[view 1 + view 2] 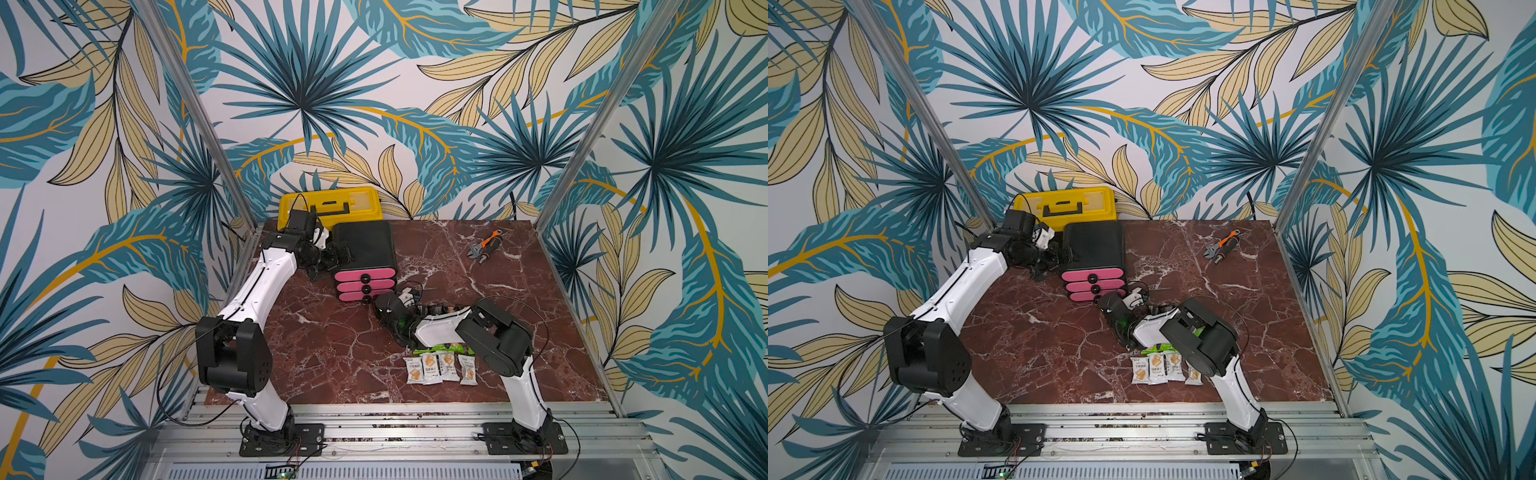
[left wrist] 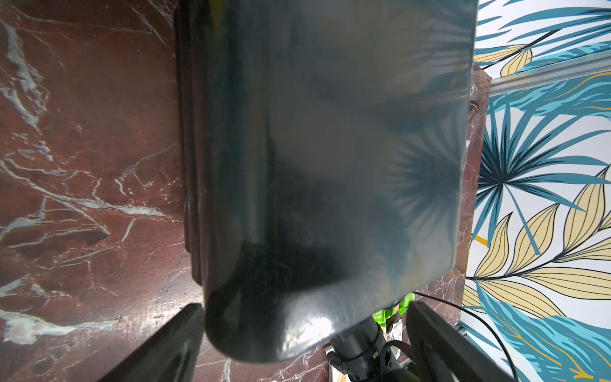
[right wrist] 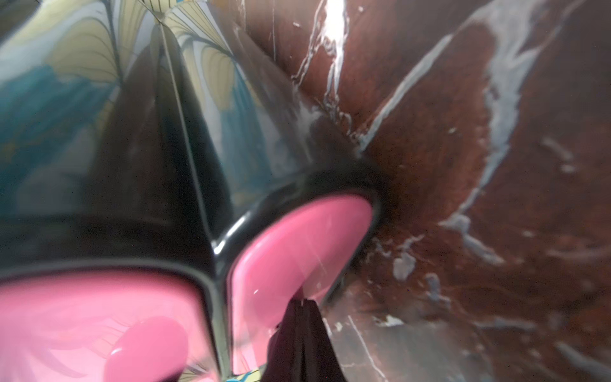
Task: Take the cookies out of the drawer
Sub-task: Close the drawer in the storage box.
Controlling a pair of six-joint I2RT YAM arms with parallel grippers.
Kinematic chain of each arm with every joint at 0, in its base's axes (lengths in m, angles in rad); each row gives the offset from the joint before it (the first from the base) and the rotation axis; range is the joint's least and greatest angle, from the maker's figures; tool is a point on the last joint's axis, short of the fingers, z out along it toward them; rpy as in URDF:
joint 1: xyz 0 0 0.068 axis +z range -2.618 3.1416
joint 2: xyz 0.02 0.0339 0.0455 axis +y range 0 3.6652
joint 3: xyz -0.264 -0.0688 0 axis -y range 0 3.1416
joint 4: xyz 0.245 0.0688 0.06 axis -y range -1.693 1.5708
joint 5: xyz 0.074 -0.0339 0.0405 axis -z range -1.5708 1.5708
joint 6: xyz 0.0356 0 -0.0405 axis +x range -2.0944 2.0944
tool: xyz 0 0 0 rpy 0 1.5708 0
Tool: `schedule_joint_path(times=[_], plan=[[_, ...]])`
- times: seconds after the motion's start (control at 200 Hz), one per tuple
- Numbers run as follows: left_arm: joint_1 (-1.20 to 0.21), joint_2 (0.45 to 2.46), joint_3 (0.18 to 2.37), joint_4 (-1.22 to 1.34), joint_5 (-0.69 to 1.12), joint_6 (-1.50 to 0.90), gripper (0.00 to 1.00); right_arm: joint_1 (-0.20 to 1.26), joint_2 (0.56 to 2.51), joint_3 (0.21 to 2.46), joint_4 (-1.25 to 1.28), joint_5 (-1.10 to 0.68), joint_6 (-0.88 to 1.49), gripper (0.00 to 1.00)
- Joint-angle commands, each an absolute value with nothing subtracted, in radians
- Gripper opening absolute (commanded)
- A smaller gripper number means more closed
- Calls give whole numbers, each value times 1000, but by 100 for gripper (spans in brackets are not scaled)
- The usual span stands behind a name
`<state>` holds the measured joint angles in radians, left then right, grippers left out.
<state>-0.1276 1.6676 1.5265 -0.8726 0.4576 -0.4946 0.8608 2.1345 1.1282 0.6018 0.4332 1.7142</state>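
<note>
Aluminium rail (image 1: 395,419), along the bottom edge of both top views, is carrying my two arm bases. Above it, on the red marble table (image 1: 324,357), white cookie packets (image 1: 440,368) are lying side by side at lower centre, outside the drawers. Green cookie packets (image 1: 436,350) are lying just behind them, partly hidden under my right arm.

At frame centre the black drawer cabinet (image 1: 365,249) is standing with three pink fronts stacked, facing the rail. My right gripper (image 1: 374,302) is reaching to the bottom drawer (image 1: 353,296). In the right wrist view its fingers (image 3: 299,340) are showing as one dark wedge, pressed together, tip at the end of a pink drawer front (image 3: 297,251); whether anything is being pinched I cannot tell.

My left gripper (image 1: 330,261) is sitting at the cabinet's left side. In the left wrist view its fingers (image 2: 165,344) are standing spread with the cabinet's rounded edge between them, contact unclear.

A yellow toolbox (image 1: 330,203) is standing at the back wall, and an orange-handled tool (image 1: 484,247) is lying well apart at the table's upper right.
</note>
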Motion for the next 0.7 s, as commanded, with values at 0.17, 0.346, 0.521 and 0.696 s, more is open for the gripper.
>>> schedule_joint_path(times=[0.17,0.346,0.521,0.696], plan=[[-137,1602,1513,-882,475,-502,100,868,2011,1070,514,528,1717,5],[-136,1596,1514,-897,467,-507,100,867,2000,1013,531,557,1761,5],[-137,1541,1505,-914,336,-532,100,867,1973,1022,520,563,1690,8],[-139,1420,1430,-822,196,-572,100,880,1668,1017,205,697,1485,49]])
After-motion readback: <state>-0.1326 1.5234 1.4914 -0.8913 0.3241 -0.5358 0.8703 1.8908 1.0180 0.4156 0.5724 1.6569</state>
